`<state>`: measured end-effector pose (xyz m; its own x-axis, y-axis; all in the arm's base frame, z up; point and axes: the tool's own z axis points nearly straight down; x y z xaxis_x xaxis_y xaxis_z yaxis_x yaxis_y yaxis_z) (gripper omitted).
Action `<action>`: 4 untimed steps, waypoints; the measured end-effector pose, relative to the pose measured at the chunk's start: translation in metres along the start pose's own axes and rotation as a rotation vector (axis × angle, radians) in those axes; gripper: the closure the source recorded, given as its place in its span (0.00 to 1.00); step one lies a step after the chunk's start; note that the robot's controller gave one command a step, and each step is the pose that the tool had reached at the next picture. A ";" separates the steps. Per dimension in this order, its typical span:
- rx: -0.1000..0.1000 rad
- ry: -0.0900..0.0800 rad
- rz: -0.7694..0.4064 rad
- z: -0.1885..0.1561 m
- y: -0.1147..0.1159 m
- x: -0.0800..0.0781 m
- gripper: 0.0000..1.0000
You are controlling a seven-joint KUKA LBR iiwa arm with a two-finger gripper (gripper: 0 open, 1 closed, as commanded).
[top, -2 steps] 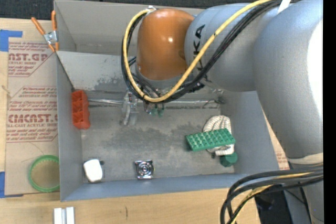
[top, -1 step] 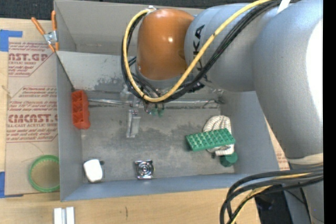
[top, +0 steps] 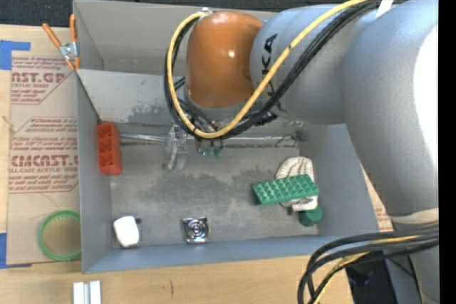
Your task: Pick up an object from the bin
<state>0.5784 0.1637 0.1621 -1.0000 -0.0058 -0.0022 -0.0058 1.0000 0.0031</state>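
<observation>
The big grey arm [top: 370, 67] is reaching in from the right over the grey metal bin [top: 121, 39], its orange cover [top: 221, 57] hanging above the bin's rear middle. Beneath the cover the claw [top: 192, 144] is hovering over bare floor, nothing showing in it; whether it is spread or pressed together I cannot tell. A green studded plate [top: 285, 190] is lying to its right, overlapping a white rope coil [top: 296, 169]. A red toy brick [top: 108, 148] is sitting against the left wall. A white block [top: 126, 231] and a small square metal piece [top: 194, 229] are resting near the front wall
</observation>
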 end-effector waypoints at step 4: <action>-0.001 -0.001 0.344 0.046 -0.064 0.031 0.00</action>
<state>0.5477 0.0995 0.1155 -0.9433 0.3318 -0.0022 0.3318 0.9433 0.0052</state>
